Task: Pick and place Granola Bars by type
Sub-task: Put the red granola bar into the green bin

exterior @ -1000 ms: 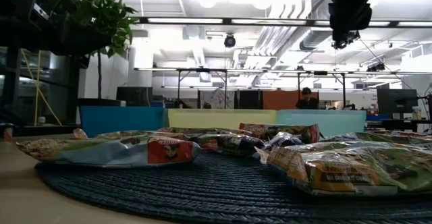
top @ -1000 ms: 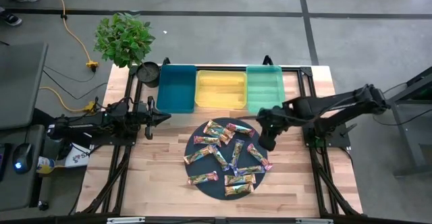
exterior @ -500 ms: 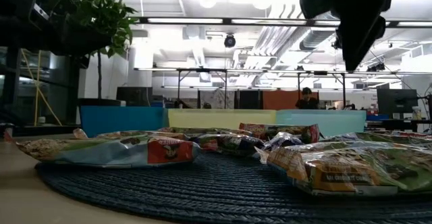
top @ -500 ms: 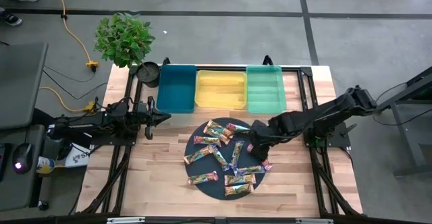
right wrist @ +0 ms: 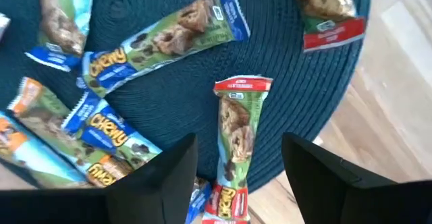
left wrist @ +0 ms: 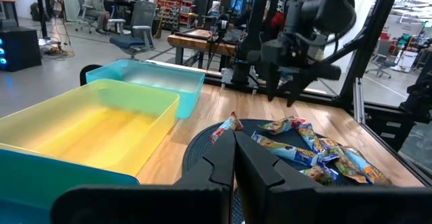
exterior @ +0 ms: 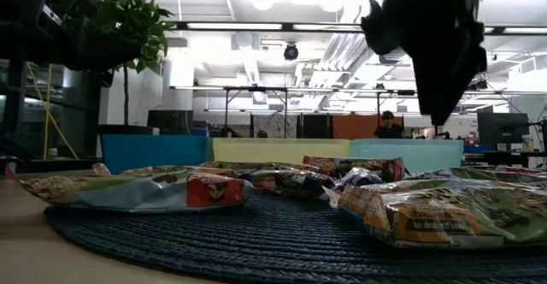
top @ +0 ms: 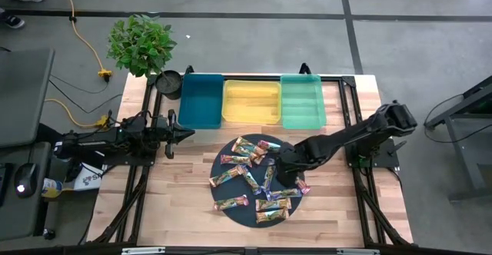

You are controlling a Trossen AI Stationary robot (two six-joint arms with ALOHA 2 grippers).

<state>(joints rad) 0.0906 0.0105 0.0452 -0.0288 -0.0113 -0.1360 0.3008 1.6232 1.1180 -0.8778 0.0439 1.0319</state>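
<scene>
Right gripper (right wrist: 237, 183): fingers about half open, nothing between them, hanging over the right side of the round dark mat (top: 223, 163); seen also in the high view (top: 286, 165).
Bar under the gripper: red-ended bar (right wrist: 233, 126) lying lengthwise in the gap between the two fingers, near the mat edge, one end against a blue-ended bar.
Other bars: blue-ended bars (right wrist: 165, 38) just beside, more bars (top: 254, 180) scattered over the whole mat, some touching or overlapping.
Step in hand: probably the approach for a pick of the red-ended bar; not yet gripped.
Next move: likely straight down until the fingers stand on both long sides of the bar, then closing, then lifting and carrying to one bin; which bin belongs to this type cannot be told.
Bins: teal bin (top: 200, 101), yellow bin (top: 251, 103), green bin (top: 301, 101) in a row behind the mat; nothing seen inside them.
Edges: mat rim and bare wood table (top: 338, 209) close to the bar; flat wrapper on the woven mat may slip or be hard to catch.
Open room: free path from the mat toward the bins; metal frame rails on both table sides.
Left gripper (left wrist: 235, 158): fingers pressed together, holding nothing, waiting at the left table side (top: 184, 134).
</scene>
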